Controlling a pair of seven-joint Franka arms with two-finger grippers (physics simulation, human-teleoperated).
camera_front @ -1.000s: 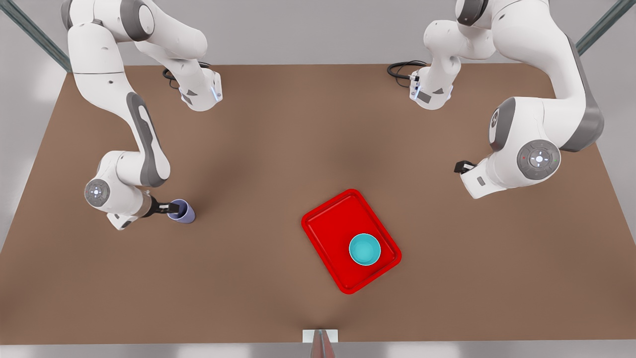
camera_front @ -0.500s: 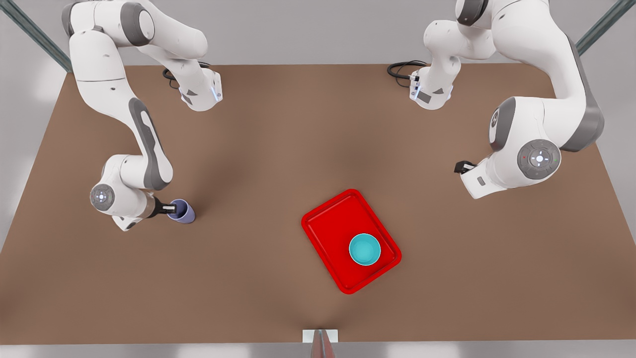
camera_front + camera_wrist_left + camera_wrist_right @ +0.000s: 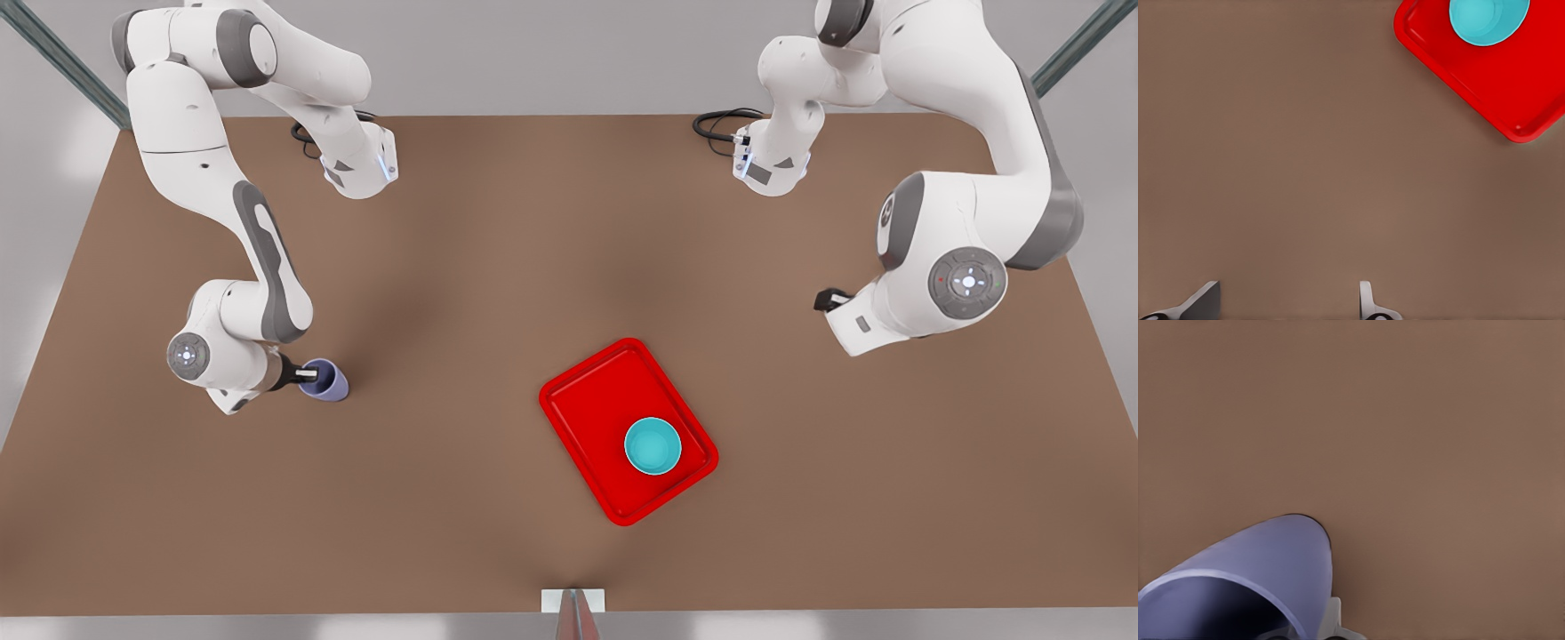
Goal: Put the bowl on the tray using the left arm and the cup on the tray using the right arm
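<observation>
Edging closer at the front view's left over the last second, the right gripper (image 3: 302, 374), wrist drawn in toward the lavender cup (image 3: 327, 382) and now pressed up at its rim. Cup itself unmoved through that second, upright on the brown table (image 3: 498, 267), well apart from the tray. Seen large and close to the camera in the right wrist view, with part of the gripper just beside its wall; impossible to tell whether clamped or merely touching. Judged as the grasp step for the cup, with lift and carry toward the front view's right yet to come. Further right, the red tray (image 3: 587, 382), unchanged, with the turquoise bowl (image 3: 653, 446) already sitting inside it toward the near corner, so that half of the job looks done. At the front view's right, the left gripper (image 3: 825, 300) parked high above bare table, barely shifted, spread wide and holding nothing, waiting. Worth minding next: a rim pinch on a light tumbler, prone to tipping if raised before fully closed.
</observation>
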